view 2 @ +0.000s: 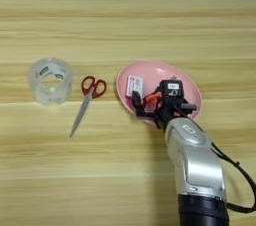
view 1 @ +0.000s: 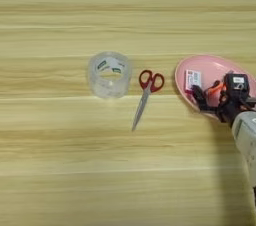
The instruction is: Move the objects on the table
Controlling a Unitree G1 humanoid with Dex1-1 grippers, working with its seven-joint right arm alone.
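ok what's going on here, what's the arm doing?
The right gripper is over the pink oval plate, with the orange-and-black-handled pliers at its fingers, beside the small pink-white card lying on the plate. It is open and not gripping the pliers. On the table, the red-handled scissors and clear tape roll lie untouched to the plate's left.

A clear tape roll (view 2: 50, 81) stood on its flat side toward the desk's (view 2: 125, 20) left edge, red-handled scissors (view 2: 87, 100) just right of it, blades pointing nearward. Rightward, a pink oval plate (view 2: 150, 72) held a pink-white card (view 2: 134, 85) and orange-handled pliers (view 2: 151, 100).
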